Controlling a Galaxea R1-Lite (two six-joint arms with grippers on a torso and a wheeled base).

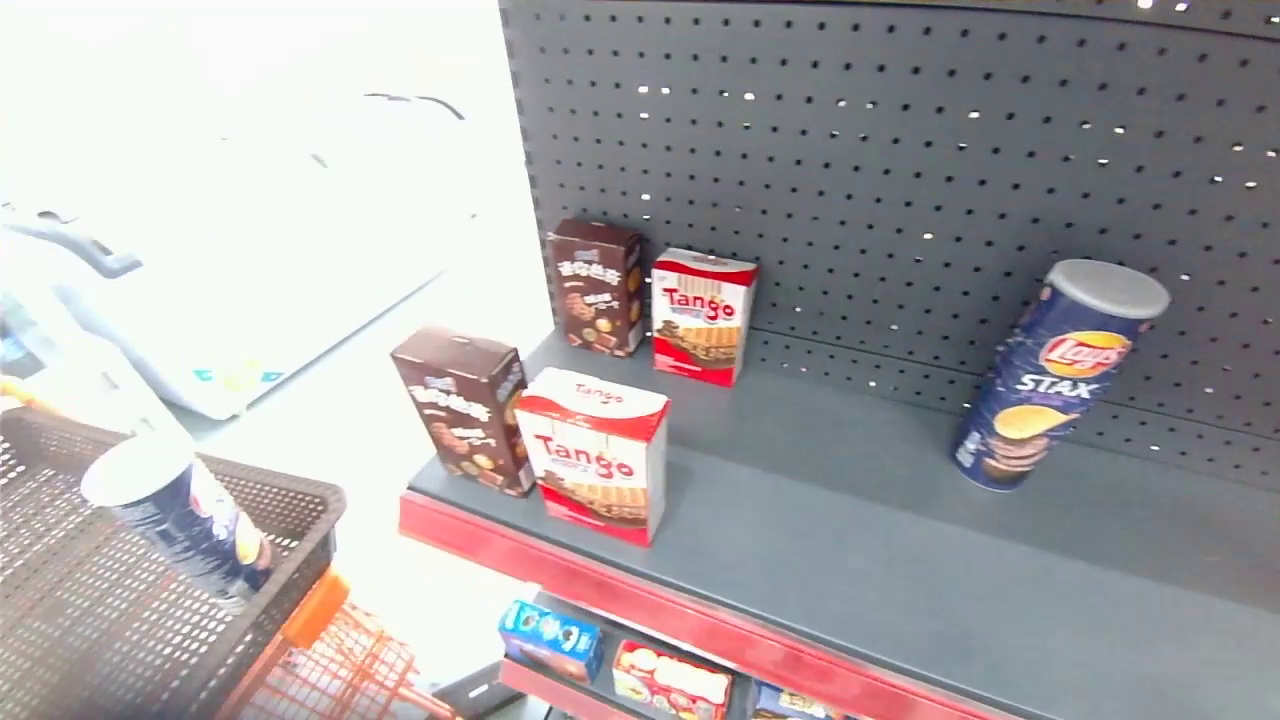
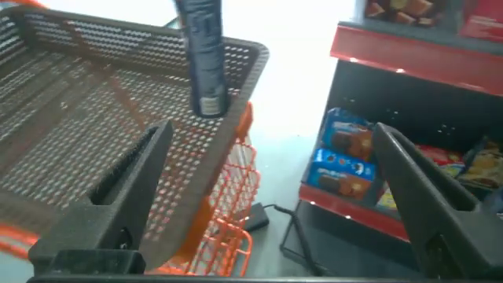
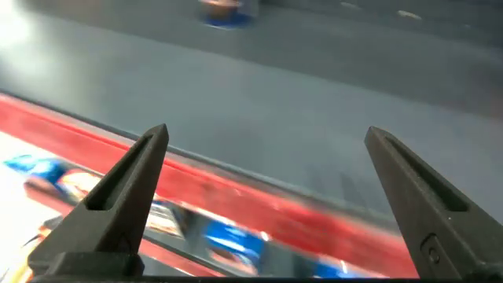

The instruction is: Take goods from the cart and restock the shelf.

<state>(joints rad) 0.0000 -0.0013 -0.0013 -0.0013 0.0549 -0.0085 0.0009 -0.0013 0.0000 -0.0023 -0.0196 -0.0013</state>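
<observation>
The blue chips can (image 1: 180, 520) (image 2: 206, 59) stood on end inside the cart basket (image 1: 300, 500) (image 2: 236, 55), close to the basket's corner rim and apart from its mesh walls as far as could be seen. The left gripper (image 2: 271, 134) hung outside the cart basket, short of the can, its two fingers spread wide with nothing between them. The right gripper (image 3: 265, 134) was well away from the cart basket, in front of the shelf (image 1: 850, 520) beside it, jaws likewise apart and empty. The can looked like a light, stiff tube with a glossy wrapper, so probably slippery and easy to dent, and its contents would break if squeezed or dropped. Being tall and narrow, it would likely tip at a nudge. The soundest hold seemed to be across the middle of the body, below the lid, with modest pressure.
</observation>
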